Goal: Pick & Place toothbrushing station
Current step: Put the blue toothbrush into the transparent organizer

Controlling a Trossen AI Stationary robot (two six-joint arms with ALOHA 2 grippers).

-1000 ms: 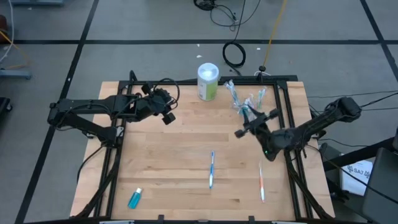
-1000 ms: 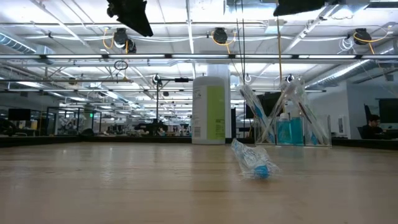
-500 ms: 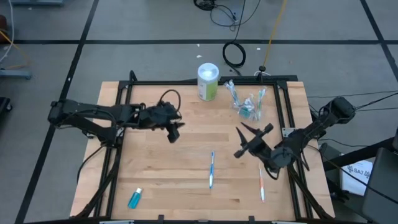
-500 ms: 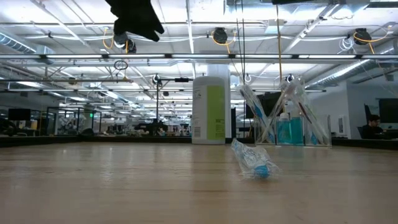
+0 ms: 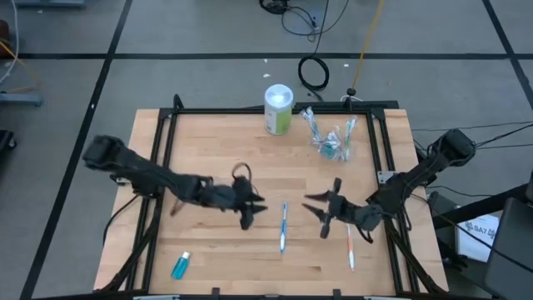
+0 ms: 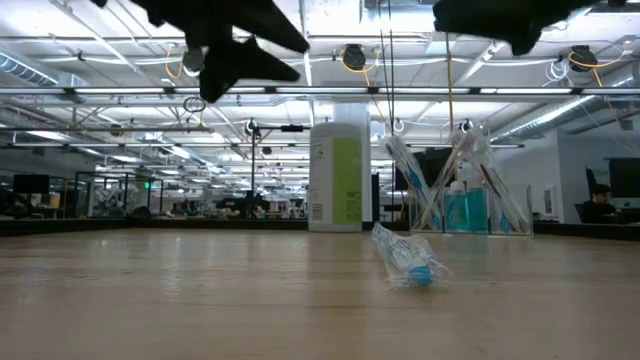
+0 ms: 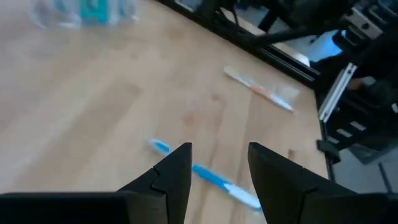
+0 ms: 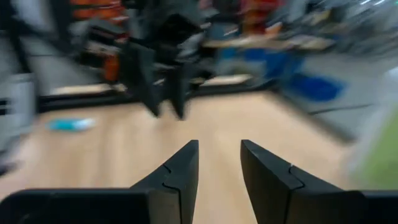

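small teal tube (image 5: 181, 266) lies untouched at the tabletop's near-left corner. left gripper (image 5: 250, 208) has swung in from the far-left to mid-table, fingers spread and empty, beside the blue toothbrush (image 5: 283, 227). right gripper (image 5: 321, 214), also spread and empty, has dropped from the clear cup (image 5: 333, 142) toward the orange toothbrush (image 5: 350, 245). neither pickup looks imminent.

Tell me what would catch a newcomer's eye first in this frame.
Both dark arms reach in over the middle of the wooden table, the left tool and right tool open and empty, facing each other across a slim blue toothbrush lying flat between them. At the back edge, a clear plastic cup bristles with toothbrushes beside a white-and-green canister. An orange toothbrush and a small teal tube lie near the front.
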